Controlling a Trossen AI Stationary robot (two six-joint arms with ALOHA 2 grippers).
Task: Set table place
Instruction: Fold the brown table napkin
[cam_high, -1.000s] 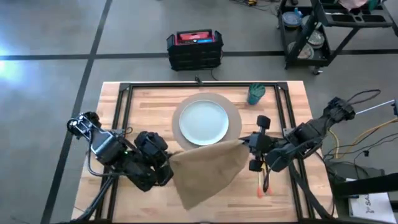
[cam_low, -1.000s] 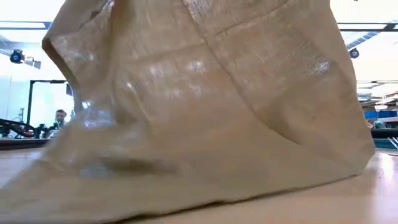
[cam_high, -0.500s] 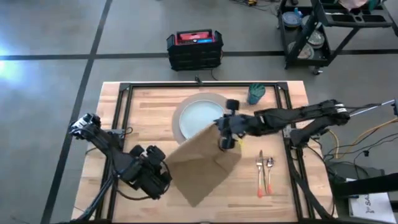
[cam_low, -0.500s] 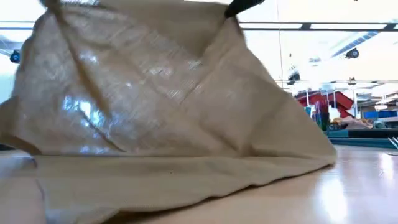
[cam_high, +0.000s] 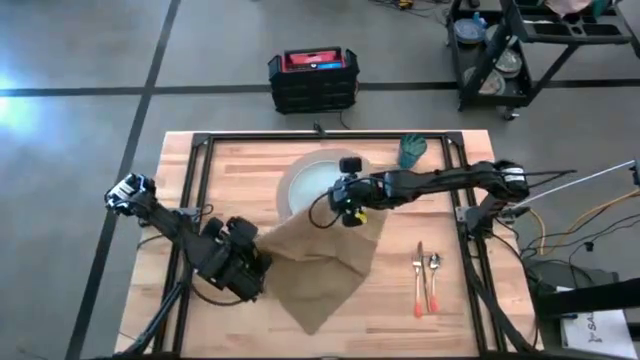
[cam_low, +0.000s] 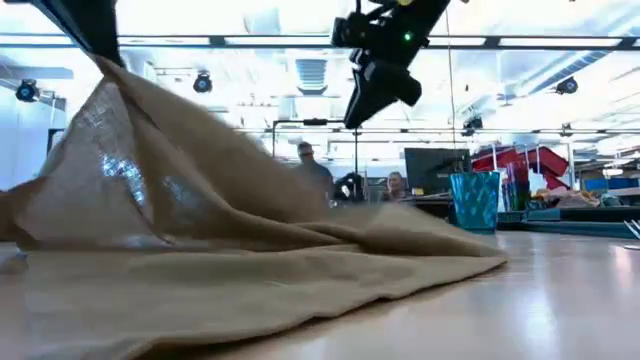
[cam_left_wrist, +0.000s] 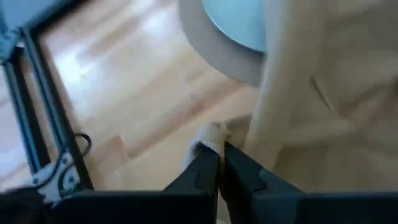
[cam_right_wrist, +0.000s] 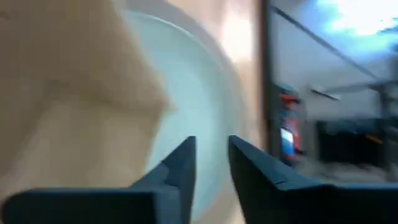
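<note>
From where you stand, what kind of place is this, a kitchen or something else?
Probably a robotics lab or workshop, not a kitchen: bare concrete floor, a black wheeled cart of gear, and a wooden table framed by black rails.

No readable text, labels, brands, numbers or signs in any view, except partly legible large letters, something like "SA", on the white paper at the high view's bottom right. Red-topped black case (cam_high: 313, 78) on floor beyond table: pale mark on lid, too small to read. Teal cup (cam_low: 474, 200): plain, no print visible. Room behind table in low view: lights, screens, red shape, nothing legible. Napkin (cam_high: 322, 262), plate (cam_high: 305, 186), tabletop (cam_high: 240, 170): no markings seen.
</note>
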